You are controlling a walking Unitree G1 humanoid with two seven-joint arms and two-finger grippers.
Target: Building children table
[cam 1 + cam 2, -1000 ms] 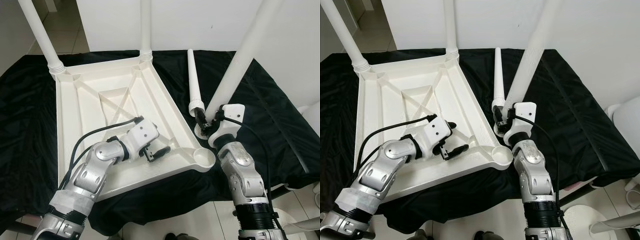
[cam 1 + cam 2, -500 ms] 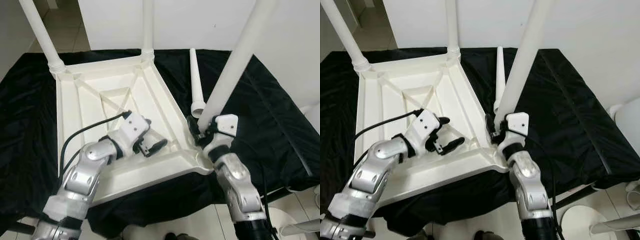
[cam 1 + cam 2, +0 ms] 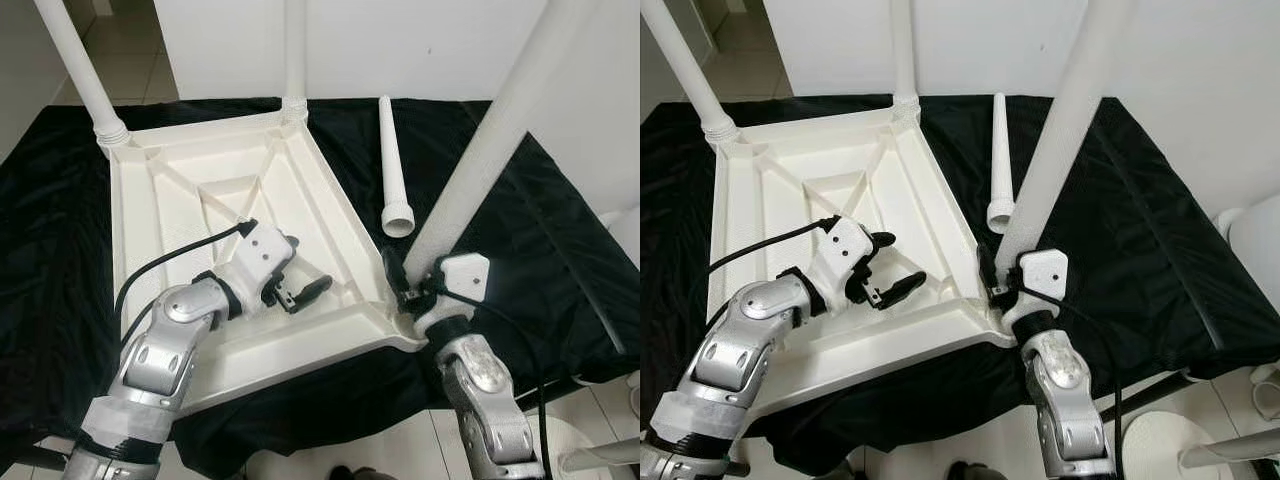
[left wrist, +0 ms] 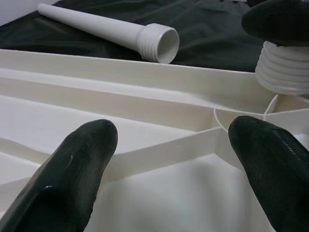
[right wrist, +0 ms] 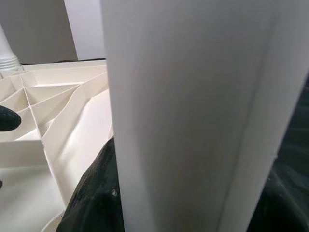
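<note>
One leg (image 3: 490, 150) sits clamped in our right gripper (image 3: 408, 290) over the tabletop (image 3: 200, 200) corner socket; tilted, its threads could jam. Our left gripper (image 3: 296, 294) gapes, steadying nothing.

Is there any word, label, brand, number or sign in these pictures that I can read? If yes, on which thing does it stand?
None: no readable text on anything here.
The tabletop, the held leg in the right gripper, the loose leg and the black cloth are plain.
The left gripper and the arms carry no legible marking.
</note>
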